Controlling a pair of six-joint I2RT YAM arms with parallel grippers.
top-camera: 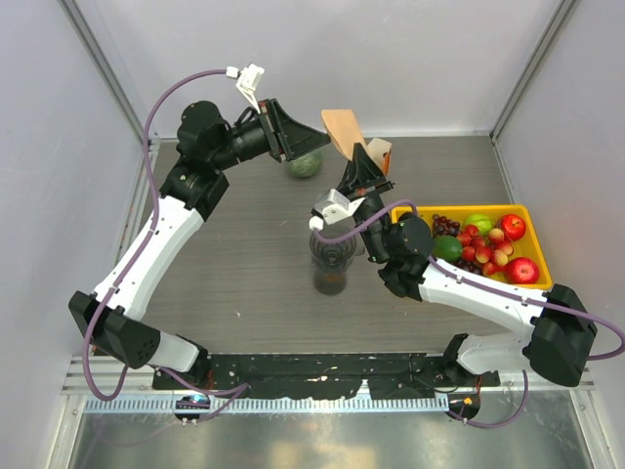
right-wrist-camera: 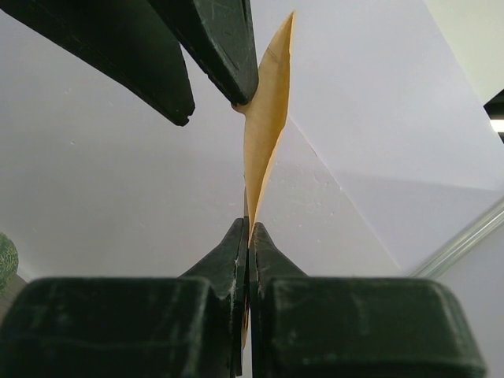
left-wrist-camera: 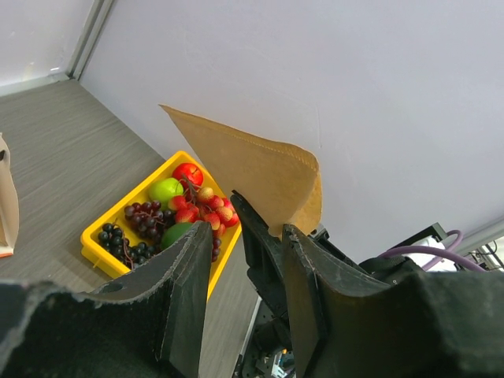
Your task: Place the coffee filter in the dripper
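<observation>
Filter [right-wrist-camera: 264, 134] held up between the grippers.
Right gripper [right-wrist-camera: 248, 230] pinches its edge; left gripper [top-camera: 320, 137] stands spread beside it.

right gripper [right-wrist-camera: 248, 232]: jaws pinched on coffee filter [right-wrist-camera: 264, 134] bottom edge | filter: upright, edge-on, slightly bowed | left gripper [right-wrist-camera: 214, 106]: above, jaws apart, one finger touching filter's upper edge | green round thing [right-wrist-camera: 4, 264]: far left

Our left arm [top-camera: 161, 234] climbs toward 12 o'clock, then bends so our left gripper [top-camera: 323, 137] points at 3 o'clock, jaws parted. Our right arm [top-camera: 479, 298] stretches toward 10 o'clock, and our right gripper [top-camera: 358, 152] aims at 12 o'clock, pinched tight on the coffee filter [top-camera: 343, 125].
</observation>
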